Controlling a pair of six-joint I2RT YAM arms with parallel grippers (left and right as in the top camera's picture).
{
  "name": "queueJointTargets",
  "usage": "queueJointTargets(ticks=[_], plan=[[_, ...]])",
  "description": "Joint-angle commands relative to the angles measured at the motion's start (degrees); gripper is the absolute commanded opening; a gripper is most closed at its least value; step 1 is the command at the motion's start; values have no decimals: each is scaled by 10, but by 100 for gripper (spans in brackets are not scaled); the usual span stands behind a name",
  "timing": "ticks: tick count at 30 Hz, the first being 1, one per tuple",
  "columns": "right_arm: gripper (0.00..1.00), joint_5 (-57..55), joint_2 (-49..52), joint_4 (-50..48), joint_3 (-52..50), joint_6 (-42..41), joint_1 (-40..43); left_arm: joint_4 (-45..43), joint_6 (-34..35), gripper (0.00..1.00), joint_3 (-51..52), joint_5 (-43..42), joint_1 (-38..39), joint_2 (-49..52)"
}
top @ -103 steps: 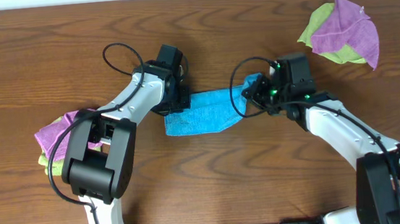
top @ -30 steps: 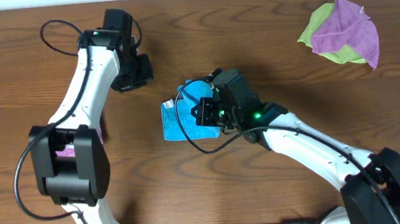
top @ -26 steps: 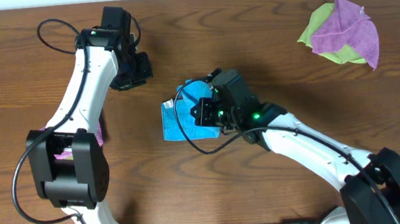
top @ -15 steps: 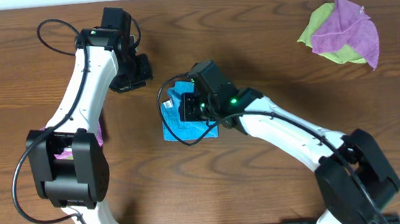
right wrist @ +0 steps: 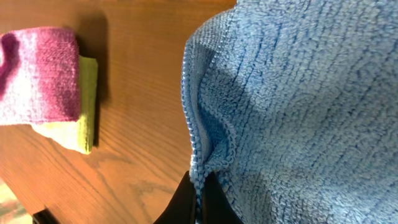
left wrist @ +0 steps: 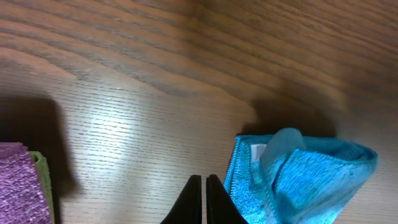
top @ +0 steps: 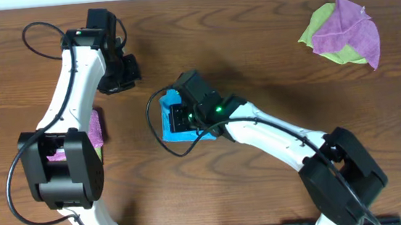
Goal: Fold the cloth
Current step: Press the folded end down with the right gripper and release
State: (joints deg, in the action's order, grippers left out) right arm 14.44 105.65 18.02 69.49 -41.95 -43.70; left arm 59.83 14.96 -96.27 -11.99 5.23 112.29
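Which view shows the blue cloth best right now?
Left wrist: the blue cloth lies unobstructed, its folded layers and white tag visible, though the frame's bottom crops it. Overhead, the right arm covers most of it. Right wrist shows only a close-up of its ribbed surface and one edge.

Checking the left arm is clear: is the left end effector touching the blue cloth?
Apart. Overhead view shows bare table between the left end effector and the blue cloth.
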Motion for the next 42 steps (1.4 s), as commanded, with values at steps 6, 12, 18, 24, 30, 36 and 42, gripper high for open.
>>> queueJointTargets(ticks=[6, 12, 18, 24, 30, 36, 42], plan=[[1, -9, 30, -7, 11, 5, -19, 5, -7, 6, -15, 0, -2, -26], [1, -12, 43, -9, 11, 5, -25, 12, -7, 6, -15, -1, -2, -26], [15, -14, 44, -27, 11, 9, -29, 12, -7, 6, -15, -1, -2, -26], [65, -14, 44, -30, 12, 14, -29, 13, -7, 6, -15, -1, -2, -26], [77, -14, 43, -2, 42, 34, -24, 19, -7, 6, -15, -1, -2, -26], [78, -61, 23, 104, 114, 82, -1, 21, -6, 6, -15, -1, -2, -26], [86, -125, -33, 219, 141, 150, 42, 28, -6, 6, -15, -1, -2, -38]])
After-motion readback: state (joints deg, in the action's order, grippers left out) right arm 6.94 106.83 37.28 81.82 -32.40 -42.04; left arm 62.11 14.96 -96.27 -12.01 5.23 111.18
